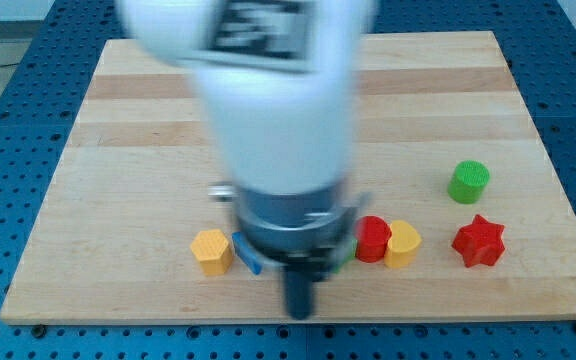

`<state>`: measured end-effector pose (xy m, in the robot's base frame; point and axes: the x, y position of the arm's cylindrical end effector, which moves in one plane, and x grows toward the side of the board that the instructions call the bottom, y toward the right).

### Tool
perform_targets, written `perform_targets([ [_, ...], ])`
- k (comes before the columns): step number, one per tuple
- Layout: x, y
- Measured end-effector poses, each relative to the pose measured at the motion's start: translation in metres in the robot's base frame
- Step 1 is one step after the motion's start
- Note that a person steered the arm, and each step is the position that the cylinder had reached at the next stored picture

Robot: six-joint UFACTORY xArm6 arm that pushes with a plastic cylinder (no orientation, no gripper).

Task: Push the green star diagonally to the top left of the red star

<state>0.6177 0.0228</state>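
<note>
The red star (479,241) lies at the view's lower right. Only a green sliver (347,253), perhaps the green star, shows at the right edge of the arm, just left of a red block (372,238); its shape is hidden. My arm (283,110) fills the middle of the view and is blurred. My tip (299,312) is near the board's bottom edge, below and left of the green sliver and far left of the red star.
A green cylinder (469,181) stands above the red star. A yellow block (402,243) touches the red block's right side. A yellow hexagon (211,250) and a partly hidden blue block (248,259) lie left of the arm. The wooden board (128,120) sits on a blue table.
</note>
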Motion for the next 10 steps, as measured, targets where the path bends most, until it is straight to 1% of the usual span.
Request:
perform_targets([
  [1, -0.030, 0.022],
  [2, -0.068, 0.022],
  [3, -0.072, 0.022],
  [4, -0.052, 0.004],
  [5, -0.056, -0.019],
  [6, -0.086, -0.019],
  [7, -0.129, -0.012],
  [8, -0.153, -0.012],
  [9, -0.161, -0.010],
  [10, -0.180, 0.026],
])
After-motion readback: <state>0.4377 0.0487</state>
